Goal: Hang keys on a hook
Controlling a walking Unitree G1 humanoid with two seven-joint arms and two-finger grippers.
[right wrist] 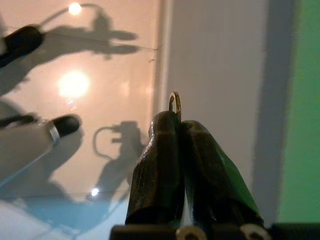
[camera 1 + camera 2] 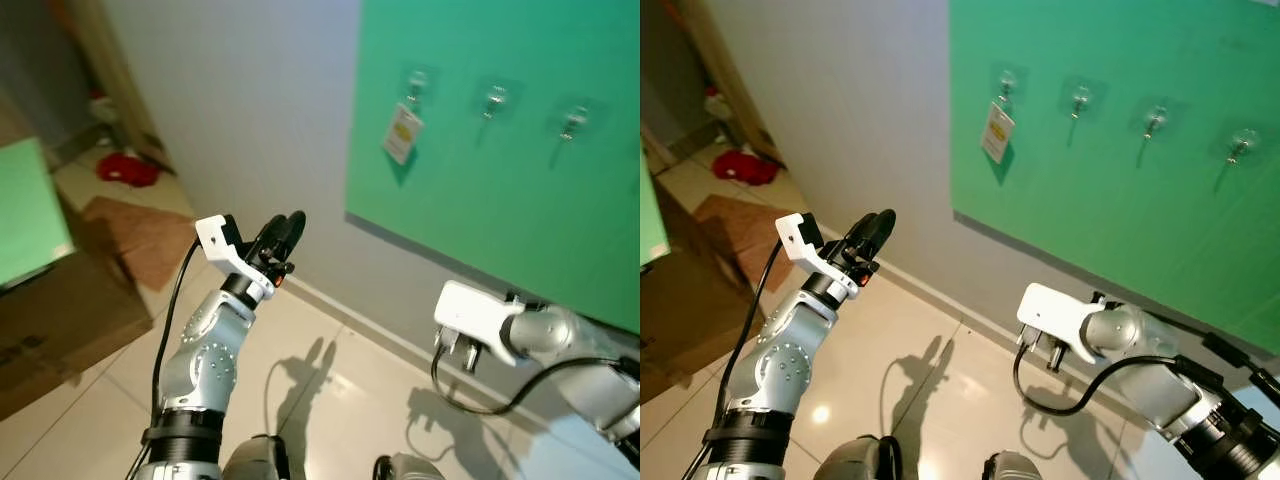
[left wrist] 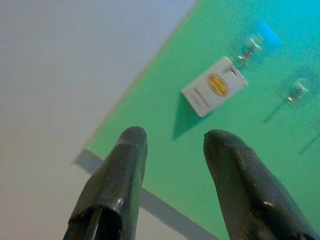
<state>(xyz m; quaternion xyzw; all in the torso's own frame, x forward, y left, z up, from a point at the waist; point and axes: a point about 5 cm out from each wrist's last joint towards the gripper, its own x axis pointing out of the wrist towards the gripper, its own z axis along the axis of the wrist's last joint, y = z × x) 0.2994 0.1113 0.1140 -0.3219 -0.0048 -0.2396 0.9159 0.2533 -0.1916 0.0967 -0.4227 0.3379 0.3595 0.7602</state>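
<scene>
A green board (image 2: pixel 520 170) on the grey wall carries a row of clear hooks (image 2: pixel 495 100). On the leftmost hook (image 2: pixel 418 82) hangs a white tag (image 2: pixel 402 133) with a yellow circle, the same white tag (image 3: pixel 214 86) that my left wrist view looks at. My left gripper (image 2: pixel 285 232) is raised below and left of the board, open, with nothing between its fingers (image 3: pixel 131 150). Low on the right, near the foot of the wall, my right gripper (image 2: pixel 1050 352) points down. It is shut on a small gold key ring (image 1: pixel 174 101) that sticks out past its fingertips.
Cardboard boxes (image 2: pixel 60 320) stand on the left, with a green panel (image 2: pixel 25 210) above them. Farther back on the floor lies a red object (image 2: pixel 127 170). Glossy tiled floor (image 2: pixel 330 400) runs up to the wall's skirting.
</scene>
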